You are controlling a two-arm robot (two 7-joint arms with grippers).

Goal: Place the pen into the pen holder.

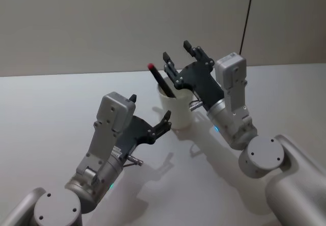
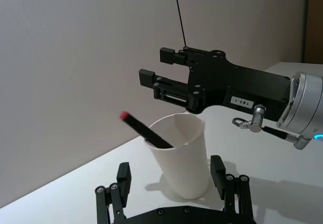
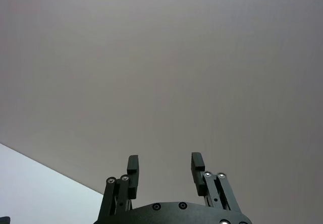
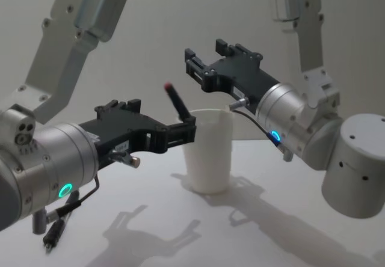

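– Well, where is the pen at this moment?

– The slim black marker pen with the small red end [image 1: 162, 82] stands inside the plain white tapered paper cup [image 1: 176, 116], the pen holder, on the pale grey table [image 1: 56, 114]. Its lower end is down in the cup and it leans on the rim. In the head view its long axis runs toward 11 o'clock, with the red end up and outside.

– Which gripper is nearer to it?

– The right gripper [image 1: 177, 51]. It hangs just above the cup, at about 12 o'clock from the rim. From it, the pen lies toward 7 o'clock, close but apart. Its two fingers are spread and nothing is between them.

– And the pose of that arm?

– The forearm rises from 4 o'clock and the wrist is lifted. The fingers point away from the robot and a little upward, so the wrist camera looks at the bare wall [image 3: 161, 57].

– What about the other one?

– The left gripper [image 1: 151, 107] is low, at 8 o'clock from the cup and just beside it, aimed at the cup. Its fingers are also wide apart and empty; I see no contact.

– So what is left?

– I judge that the placing is done. What is left is only to withdraw. The right gripper should go up and toward 1 o'clock, away from the lean, or it may knock the red end and tip the light cup.
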